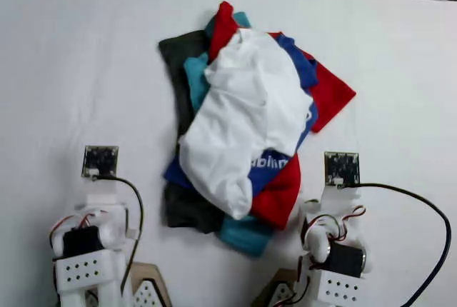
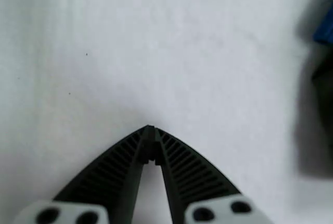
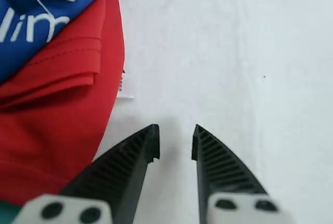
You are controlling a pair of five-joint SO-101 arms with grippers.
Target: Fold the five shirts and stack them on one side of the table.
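Heap of five crumpled fabric shirts (image 1: 243, 121), white uppermost: none folded, none stacked. Left gripper (image 2: 150, 133): jaws closed, empty, heap near. Right gripper (image 3: 175, 138): jaws slightly parted, empty, heap's red edge just beside.

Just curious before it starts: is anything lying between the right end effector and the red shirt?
Nothing but bare table, in the right wrist view: the red shirt lies close beside the right end effector.

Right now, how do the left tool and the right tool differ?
The left tool is shut, tips touching; the right tool is open, a gap between its tips. The left tool sits over the white table; the right tool sits beside the red shirt. Both hold nothing.
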